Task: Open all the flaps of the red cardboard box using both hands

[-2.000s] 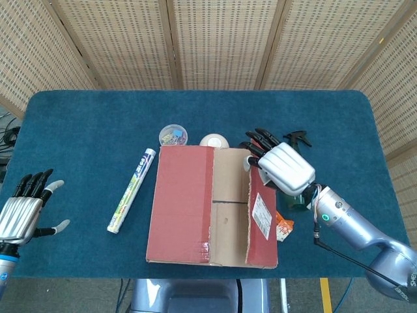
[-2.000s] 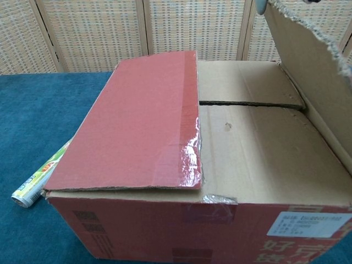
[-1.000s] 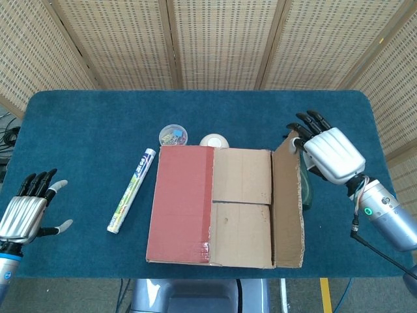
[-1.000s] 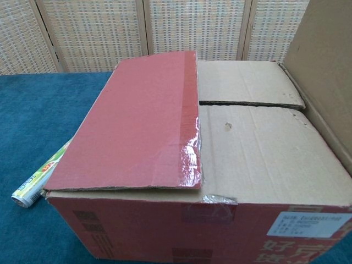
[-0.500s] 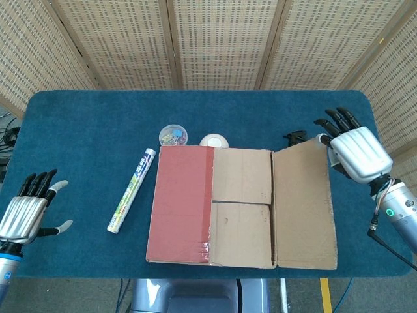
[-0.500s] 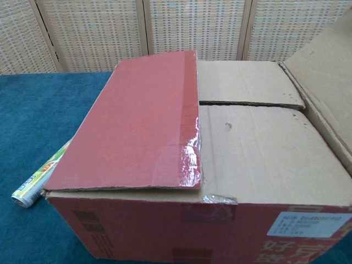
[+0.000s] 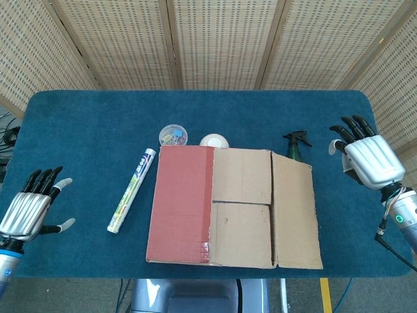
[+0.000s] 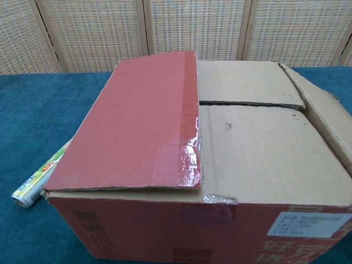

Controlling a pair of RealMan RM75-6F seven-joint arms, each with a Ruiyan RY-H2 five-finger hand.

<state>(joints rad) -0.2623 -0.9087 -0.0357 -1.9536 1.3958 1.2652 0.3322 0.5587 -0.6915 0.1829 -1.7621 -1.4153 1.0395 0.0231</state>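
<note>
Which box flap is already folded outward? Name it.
The right outer flap, brown side up, hanging out past the box's right edge. The red left flap and the two inner brown flaps lie flat, closed.

The red cardboard box point(image 7: 180, 203) with plain brown inner flaps point(image 7: 241, 205) stands on teal-blue table point(image 7: 91, 124) cloth.

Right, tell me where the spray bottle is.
In the head view the spray bottle stands on the table's right side, just behind the red cardboard box, near its opened right flap.
</note>
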